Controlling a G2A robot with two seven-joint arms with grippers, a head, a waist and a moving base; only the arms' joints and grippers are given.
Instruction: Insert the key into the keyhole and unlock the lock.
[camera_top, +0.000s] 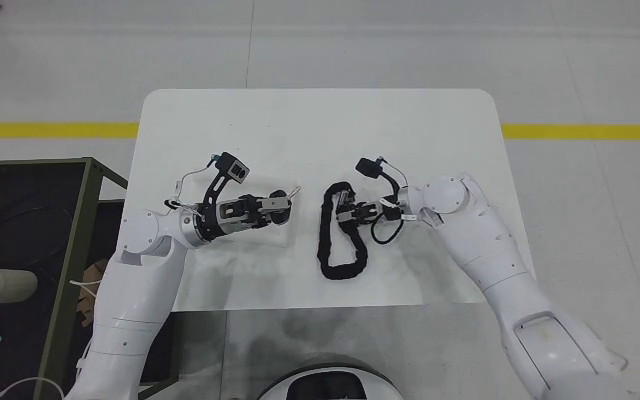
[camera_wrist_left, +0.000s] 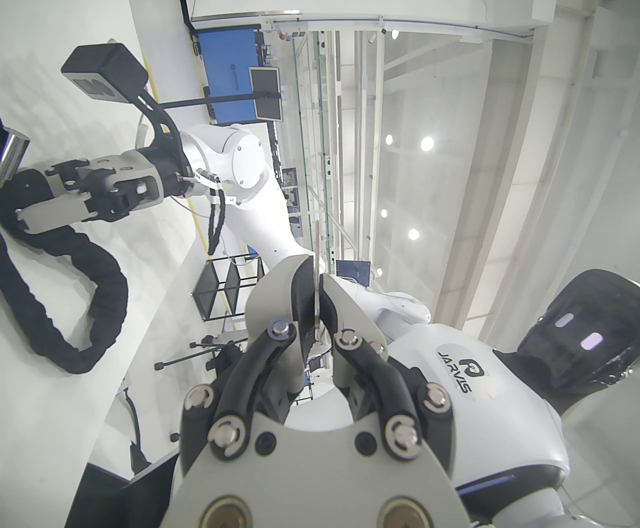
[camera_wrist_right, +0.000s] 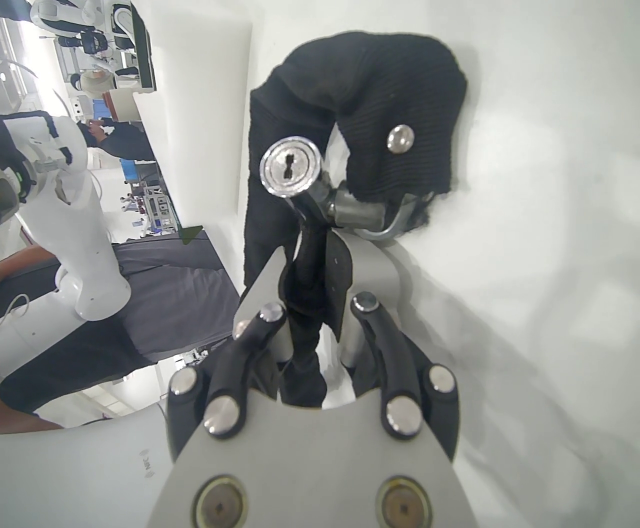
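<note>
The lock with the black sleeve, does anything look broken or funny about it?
Nothing stands out. The lock lies in a loop on the table, the right gripper grips it just behind the keyhole, and the left gripper holds the key apart from it.

Bright, even overhead light is falling on the white tabletop (camera_top: 300, 120), and the black-sleeved lock (camera_top: 326, 235) is casting only a soft, faint shadow. Round ceiling lamps (camera_wrist_left: 427, 144) are glaring in the left wrist view. The metal keyhole (camera_wrist_right: 291, 167) is glinting. Both wrist views are bending straight lines toward their edges.
</note>
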